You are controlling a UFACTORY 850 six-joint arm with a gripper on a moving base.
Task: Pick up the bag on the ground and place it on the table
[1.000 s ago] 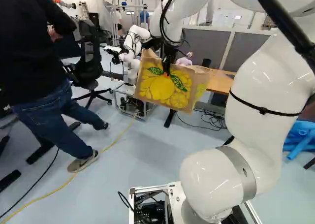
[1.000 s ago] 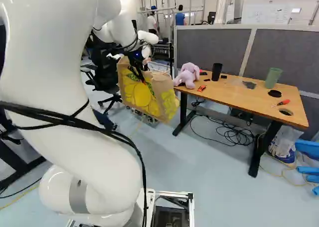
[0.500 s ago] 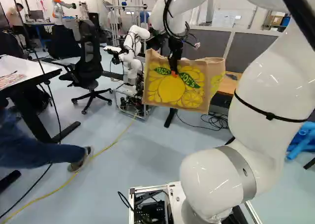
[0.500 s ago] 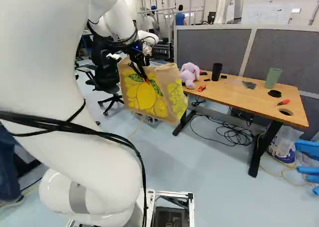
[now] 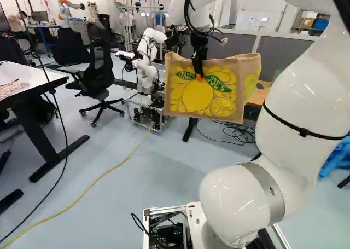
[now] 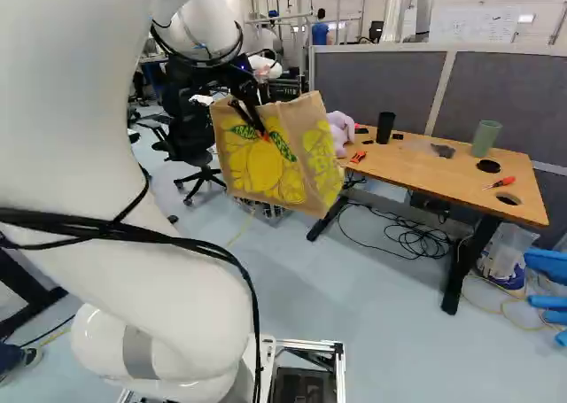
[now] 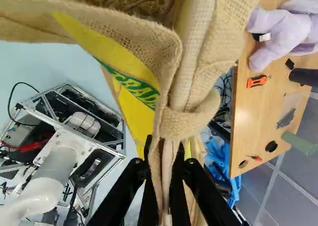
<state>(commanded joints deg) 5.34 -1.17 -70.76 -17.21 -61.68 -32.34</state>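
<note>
In the left base view my gripper (image 5: 199,75) is at the front face of the tan burlap bag (image 5: 188,98), which hangs in the air with yellow lemons printed on it. The right base view shows the bag (image 6: 266,174) left of the wooden table (image 6: 416,166), hiding part of the table's near left end. Seen from the wrist, the gripper (image 7: 163,145) is shut on a fold of the bag (image 7: 191,52), and the bag's open mouth lies ahead of the fingers. Beside the bag is the table top (image 7: 248,136).
A lilac plush toy (image 6: 341,130), black cup (image 6: 384,127), green cup (image 6: 485,138), orange cutter (image 6: 358,157) and red-handled tool (image 6: 501,182) sit on the table. Cables (image 6: 416,239) lie beneath it. Behind stands a grey partition (image 6: 376,89). Another robot (image 5: 145,63) and a chair (image 5: 98,79) stand farther left.
With the bag in the gripper, my arm has swung rightward and slightly upward in the left base view. The base has not moved. A person at the left has walked out of the left base view.
</note>
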